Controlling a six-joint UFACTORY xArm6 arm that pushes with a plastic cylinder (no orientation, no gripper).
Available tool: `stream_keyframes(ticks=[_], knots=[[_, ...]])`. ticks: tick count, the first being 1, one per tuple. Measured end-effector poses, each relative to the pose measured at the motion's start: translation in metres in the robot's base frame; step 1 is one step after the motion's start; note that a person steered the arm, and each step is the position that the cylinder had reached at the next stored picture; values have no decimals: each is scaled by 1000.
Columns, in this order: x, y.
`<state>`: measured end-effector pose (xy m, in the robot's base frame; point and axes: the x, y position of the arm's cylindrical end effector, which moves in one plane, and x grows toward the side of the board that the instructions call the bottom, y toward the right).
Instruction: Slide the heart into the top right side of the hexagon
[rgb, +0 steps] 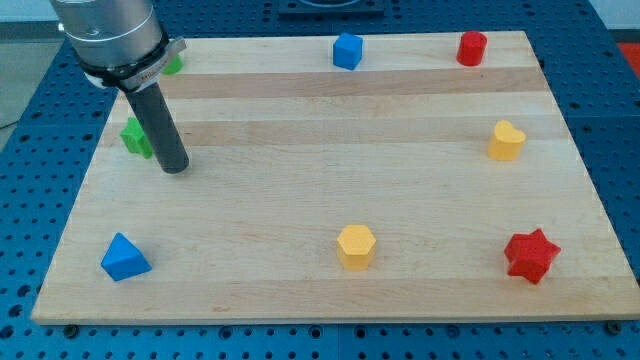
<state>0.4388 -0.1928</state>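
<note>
Yellow heart block (507, 141) is seen at the right edge of the wooden board (320, 200), toward the far side, while the yellow hexagon block (356, 246) sits near the front, roughly at mid-width. The heart lies to the right of the hexagon and farther back, well apart from it, so a push toward the near left would appear to be called for.

My tip (174, 168) is planted on the board at the far left, just beside a green block (135, 135) (its shape is partly hidden by the rod). The whole width of the board separates the tip from the heart, which lies far to its right at about the same depth. No grasp is possible with this rod: nothing is held, and nothing is clearly touched, though contact with the green block cannot be ruled out.

To drive the heart toward the hexagon's upper right side, the tip is judged to need a position beyond the heart, on its far right flank, first.

Also pictured: a blue block (347, 50) and a red block (472, 47) along the far edge, a second green block (174, 65) largely hidden behind the arm, a blue triangular block (125, 258) at near left and a red star (530, 256) at near right.
</note>
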Motion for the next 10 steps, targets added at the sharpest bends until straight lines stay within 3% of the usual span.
stream_keyframes(ticks=[2, 4, 6, 7, 8, 9, 10], knots=[[0, 6], [5, 152], [50, 310], [43, 408], [6, 457], [-39, 449], [-44, 411]])
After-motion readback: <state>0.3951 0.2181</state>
